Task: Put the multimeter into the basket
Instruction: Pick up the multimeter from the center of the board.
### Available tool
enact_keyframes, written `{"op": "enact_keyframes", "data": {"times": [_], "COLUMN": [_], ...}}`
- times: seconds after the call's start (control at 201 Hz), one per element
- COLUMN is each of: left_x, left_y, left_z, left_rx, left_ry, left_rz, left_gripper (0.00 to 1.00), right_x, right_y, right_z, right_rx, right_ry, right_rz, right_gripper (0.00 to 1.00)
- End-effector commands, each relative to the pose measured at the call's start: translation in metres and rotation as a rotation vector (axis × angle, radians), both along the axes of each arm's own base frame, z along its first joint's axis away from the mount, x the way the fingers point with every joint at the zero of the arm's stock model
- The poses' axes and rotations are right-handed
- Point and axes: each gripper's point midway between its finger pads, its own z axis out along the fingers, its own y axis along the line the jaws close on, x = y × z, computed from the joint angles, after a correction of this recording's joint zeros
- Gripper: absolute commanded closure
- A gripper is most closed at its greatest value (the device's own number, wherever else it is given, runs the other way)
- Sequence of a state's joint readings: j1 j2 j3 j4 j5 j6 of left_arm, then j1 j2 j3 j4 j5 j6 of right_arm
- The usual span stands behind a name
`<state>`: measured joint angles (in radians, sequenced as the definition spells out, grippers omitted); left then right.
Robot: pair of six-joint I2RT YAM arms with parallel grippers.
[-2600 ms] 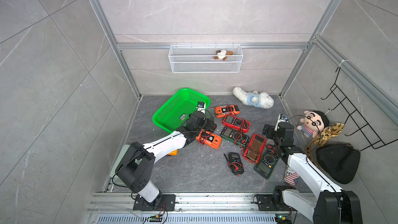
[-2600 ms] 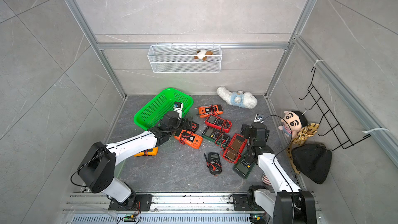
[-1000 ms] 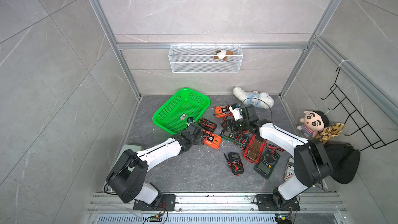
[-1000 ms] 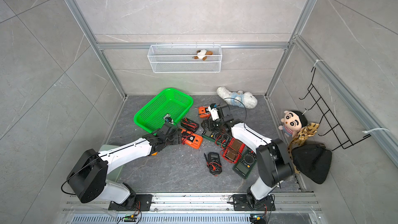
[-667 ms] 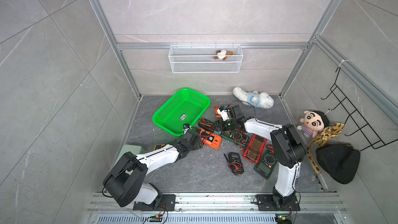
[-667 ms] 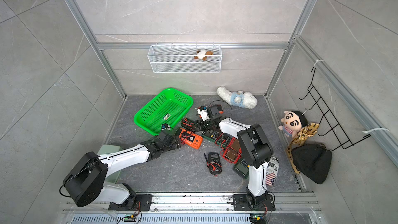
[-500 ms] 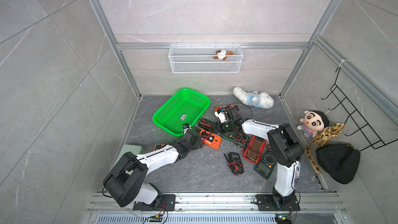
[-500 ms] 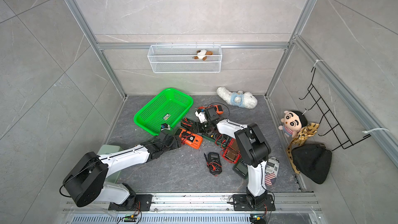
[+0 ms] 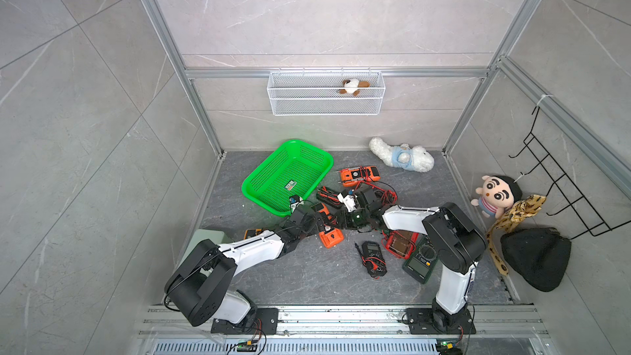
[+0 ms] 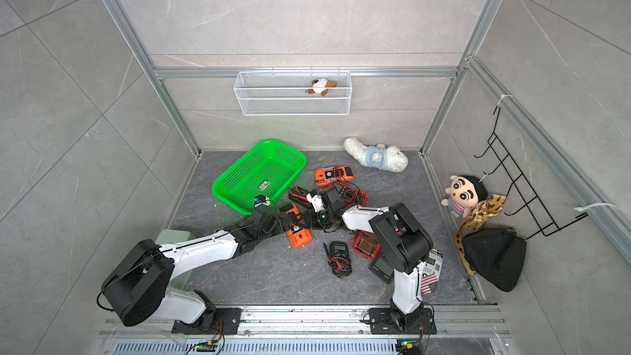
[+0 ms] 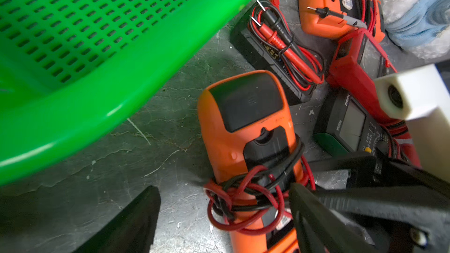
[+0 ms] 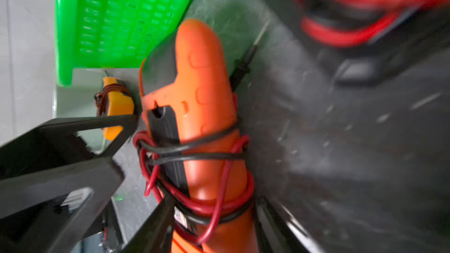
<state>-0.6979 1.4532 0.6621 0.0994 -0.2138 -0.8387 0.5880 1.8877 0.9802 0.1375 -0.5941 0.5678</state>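
Two arms meet over one orange multimeter (image 9: 330, 238) on the grey counter (image 9: 307, 281), just in front of the green basket (image 9: 269, 175). The multimeter lies flat, apparently back upward, with red and black leads (image 11: 243, 191) wound round its lower half. Its long axis runs from the front of the counter toward the basket's near rim. The head end stops just short of that rim; the basket holds only its label (image 9: 291, 185).

Left hand (image 9: 319, 226): set across the wound end, fingers well apart. In the left wrist view one finger (image 11: 131, 222) stands clear over bare counter and the other (image 11: 306, 205) overlaps the multimeter's edge. The body therefore sits off-centre in the gap, and nothing is clamped.

Right hand (image 9: 343, 221): set at the same wound end from the opposite side. In the right wrist view its fingers (image 12: 155, 222) stand narrow, one on each flank of the body. That view is blurred, so it cannot be told whether they press on it.

Judgement: the basket lies beyond the head end, on the left arm's side, so the left arm is nearer to it. A carry would follow the long axis and rise over the near rim. The leads of the other meters (image 9: 374, 257) just beside could snag.
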Motion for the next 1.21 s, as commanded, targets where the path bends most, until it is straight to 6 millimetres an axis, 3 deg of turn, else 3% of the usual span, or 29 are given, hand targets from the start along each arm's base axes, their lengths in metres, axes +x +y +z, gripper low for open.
{"op": "enact_keyframes", "data": {"times": [0.0,0.304,0.433,0.726,1.204], "left_x": [-0.002,0.000,0.001,0.004,0.015], "left_y": [-0.008,-0.020,-0.030,-0.048,-0.074], "left_z": [-0.006,-0.017,-0.019,-0.024,0.002], "left_rx": [-0.051,-0.081,-0.105,-0.154,-0.283], "left_ry": [0.021,0.032,0.032,0.042,-0.056], "left_rz": [-0.006,-0.045,-0.081,-0.136,-0.203], "left_gripper": [0.08,0.05,0.10,0.17,0.38], "right_x": [-0.015,-0.016,-0.013,-0.012,-0.018], "right_y": [0.007,-0.029,-0.039,-0.023,-0.013], "right_z": [0.004,-0.005,-0.010,-0.027,-0.050], "right_rx": [0.067,-0.110,-0.161,-0.110,-0.123], "right_ry": [0.068,0.001,-0.008,0.064,0.121], "right_rz": [-0.033,-0.129,-0.164,-0.143,-0.111], "right_gripper": [0.47,0.43,0.49,0.71,0.75]}}
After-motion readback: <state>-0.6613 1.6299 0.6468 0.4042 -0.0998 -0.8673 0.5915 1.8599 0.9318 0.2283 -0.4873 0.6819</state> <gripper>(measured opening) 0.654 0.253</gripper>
